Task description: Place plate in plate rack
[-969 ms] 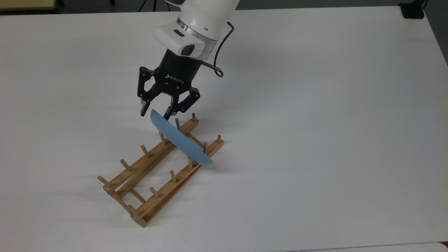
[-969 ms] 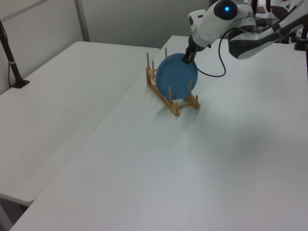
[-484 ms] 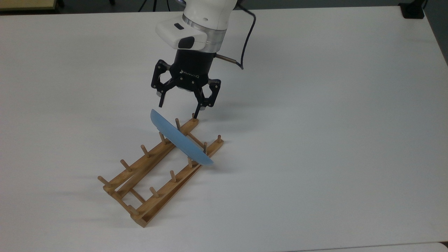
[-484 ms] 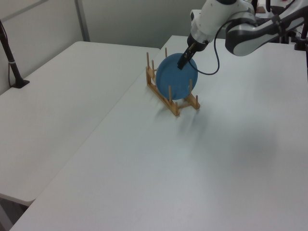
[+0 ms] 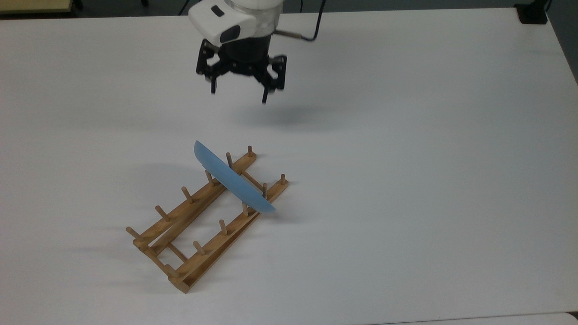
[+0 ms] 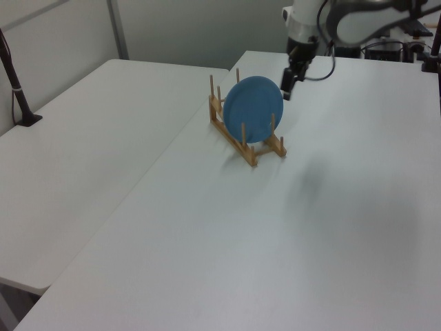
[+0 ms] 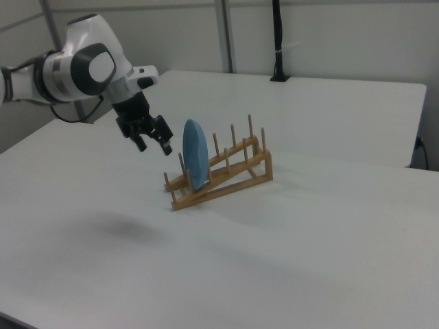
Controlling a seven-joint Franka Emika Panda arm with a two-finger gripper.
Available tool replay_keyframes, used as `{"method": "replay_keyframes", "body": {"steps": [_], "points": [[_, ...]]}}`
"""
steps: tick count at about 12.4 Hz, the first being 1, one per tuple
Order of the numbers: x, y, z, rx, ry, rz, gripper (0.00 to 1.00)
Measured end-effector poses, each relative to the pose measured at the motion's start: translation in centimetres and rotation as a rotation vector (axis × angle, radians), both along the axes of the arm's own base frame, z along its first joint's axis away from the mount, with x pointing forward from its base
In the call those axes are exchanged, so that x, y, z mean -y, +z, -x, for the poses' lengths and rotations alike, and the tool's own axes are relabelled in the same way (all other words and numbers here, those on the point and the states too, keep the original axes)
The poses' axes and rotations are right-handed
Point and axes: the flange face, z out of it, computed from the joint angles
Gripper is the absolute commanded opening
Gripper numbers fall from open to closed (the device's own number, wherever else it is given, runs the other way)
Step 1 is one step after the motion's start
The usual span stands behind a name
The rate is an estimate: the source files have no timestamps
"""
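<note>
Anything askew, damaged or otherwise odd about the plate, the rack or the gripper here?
Nothing stands out. The plate stands on edge between pegs near one end of the plate rack, leaning only slightly, and looks intact. The gripper hangs open above the table, apart from both.

- The robot arm [image 5: 239, 11] is running off the top view's upper edge, leaving just the wrist and gripper [image 5: 238, 96] inside.
- In the left view the arm [image 6: 358, 14] is being cut by the top edge, and the gripper [image 6: 286, 88] is appearing as a small dark shape whose finger spacing is too small to judge there.
- The plate [image 5: 232, 179] is covering parts of both long rails and of two pegs of the plate rack [image 5: 198, 230] in the top view.
- In the left view the plate [image 6: 253, 109] is hiding much of the rack's [image 6: 256, 150] far rail.
- In the right view the arm [image 7: 62, 68] is passing out of the left edge.
</note>
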Motion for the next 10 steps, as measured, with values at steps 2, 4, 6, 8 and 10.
{"method": "replay_keyframes", "body": {"steps": [2,4,6,8,10], "points": [[0.3,0.8,1.6,-0.099,0.029,-0.051,1.0],[0.5,1.8,3.0,-0.155,0.024,-0.08,1.0],[2.1,2.3,3.3,-0.159,-0.007,-0.097,1.0],[4.3,2.4,3.2,-0.155,-0.05,-0.101,1.0],[6.5,2.8,3.2,-0.147,-0.092,-0.104,1.0]]}}
